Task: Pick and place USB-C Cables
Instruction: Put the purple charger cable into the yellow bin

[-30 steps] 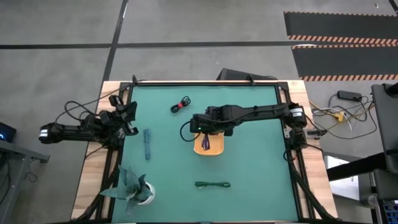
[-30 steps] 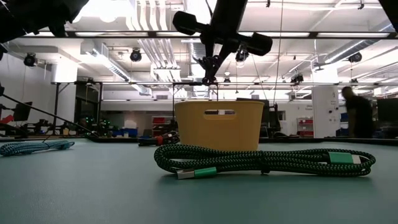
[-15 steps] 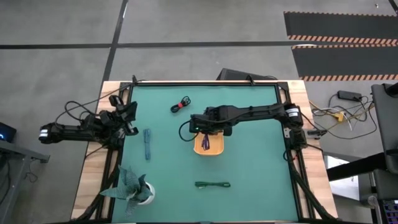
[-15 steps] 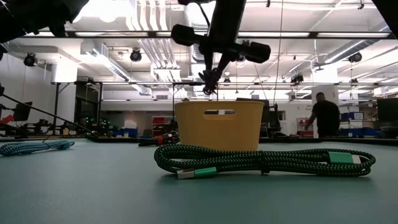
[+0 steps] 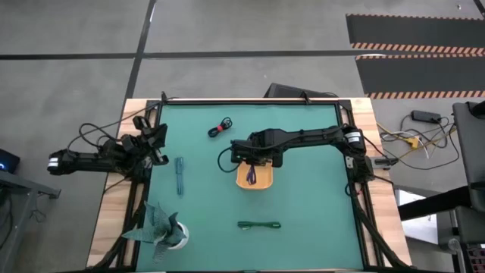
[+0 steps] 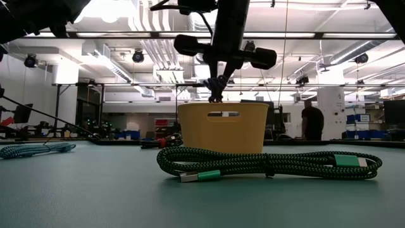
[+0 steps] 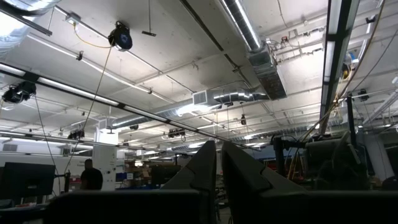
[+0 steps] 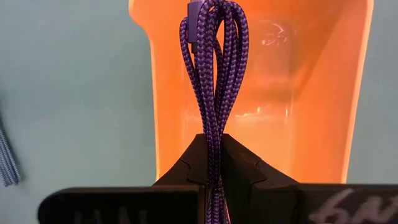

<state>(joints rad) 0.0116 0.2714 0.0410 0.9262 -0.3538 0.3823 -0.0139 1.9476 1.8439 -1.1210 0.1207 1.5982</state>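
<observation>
An orange tray (image 5: 255, 179) stands mid-table. My right gripper (image 5: 253, 162) hangs over it, shut on the purple cable (image 8: 213, 68), whose loops hang down into the tray (image 8: 292, 93). A red-and-black cable (image 5: 220, 127) lies at the far side of the table. A light blue one (image 5: 179, 176) lies to the left, and a dark green one (image 6: 266, 163) lies flat near the front edge. My left gripper (image 7: 219, 167) waits shut at the table's left edge (image 5: 158, 144), pointing up into the room. My right gripper pinches the purple cable's bundled strands (image 8: 214, 134) between its two fingers, several strands together. The fingers (image 6: 217, 81) come from above, pointing steeply down. The bundle hangs slack below them, its looped end (image 8: 208, 18) inside the tray; whether it touches the tray floor I cannot tell.
A teal folded-paper plant in a white pot (image 5: 161, 229) stands at the near left corner. Black wires (image 5: 91, 136) trail off the table's left side behind the left arm. Bare green mat (image 5: 318, 197) lies to the right of the tray.
My right gripper has sunk a little toward the orange tray, still shut on the purple cable. The cable's hanging loops have gone down with it into the tray.
</observation>
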